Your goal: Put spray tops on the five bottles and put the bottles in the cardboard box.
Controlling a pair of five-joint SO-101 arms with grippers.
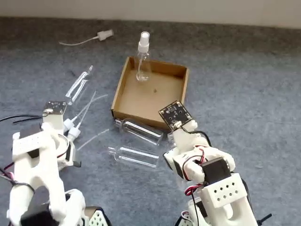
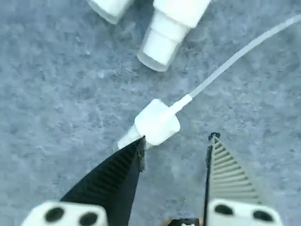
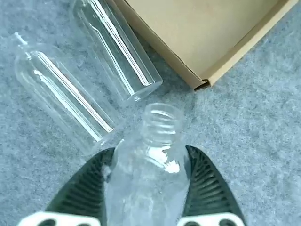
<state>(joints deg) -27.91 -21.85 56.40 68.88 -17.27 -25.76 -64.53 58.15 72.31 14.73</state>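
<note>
1. Our right pincer is clamped round a bottle just beside a corner of the box; it looks slick and light, so we grip mid-body.
2. Our left pincer, jaws wide, hangs over a spray top farther from the box; we'd take its stiff collar, not the tube.

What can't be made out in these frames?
- Clear plastic bottle in the shut right tool: base cut off by the right wrist view's edge.
- White spray top by the open left tool: nozzle end hidden behind the black finger, left wrist view.
- Two further white spray tops: mostly cut off by the left wrist view's edge.
</note>
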